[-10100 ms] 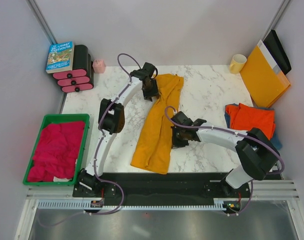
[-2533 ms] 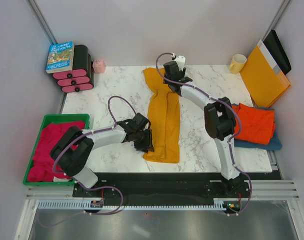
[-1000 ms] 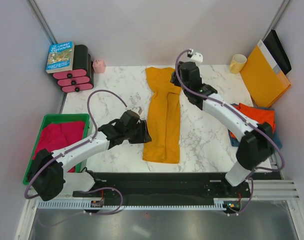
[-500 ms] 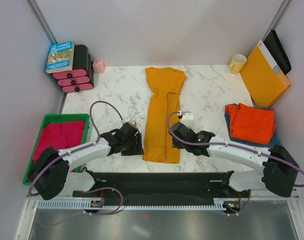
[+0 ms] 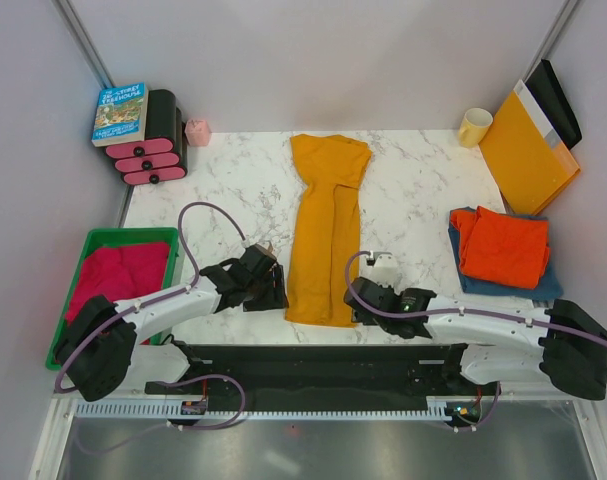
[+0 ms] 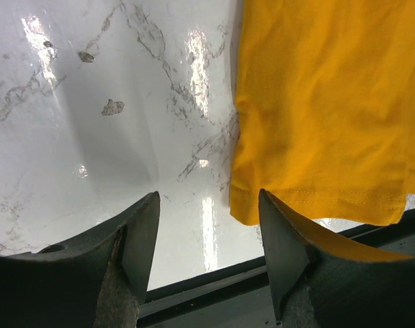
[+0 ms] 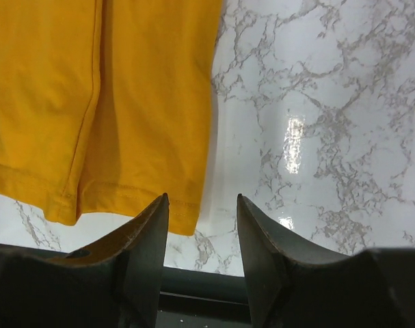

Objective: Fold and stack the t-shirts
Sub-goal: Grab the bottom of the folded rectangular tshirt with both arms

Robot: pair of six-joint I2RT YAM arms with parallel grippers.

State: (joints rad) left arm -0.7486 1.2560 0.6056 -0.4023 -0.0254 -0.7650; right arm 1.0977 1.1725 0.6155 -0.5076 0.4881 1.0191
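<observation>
Marble-patterned desk (image 5: 423, 190) carries the mustard-yellow t-shirt (image 5: 325, 235) as a long narrow strip, already folded lengthwise, running from the upper centre of the top view down to the lower centre. The orange-red t-shirt (image 5: 503, 245) lies folded on the blue t-shirt (image 5: 548, 288) at the right of that view, well apart from the strip. The step in hand looks like the crosswise fold: taking the bottom hem (image 6: 316, 198) and carrying it up toward the collar end. The left gripper (image 5: 268, 297) sits just beside the strip's lower left corner and the right gripper (image 5: 363, 308) just beside its lower right corner. Both have their fingers spread apart and hold nothing. In each wrist view the hem corner falls in the gap between the fingers, the left one slightly toward the frame's right finger. To do this well, each gripper should probably settle low enough to catch every layer at its corner, since the right wrist view shows an overlapped edge that could slip free. Both should then close together, lift evenly and travel in parallel so the strip stays straight. A lopsided lift would likely skew the fold and spoil the later stacking on the pile at the right.
</observation>
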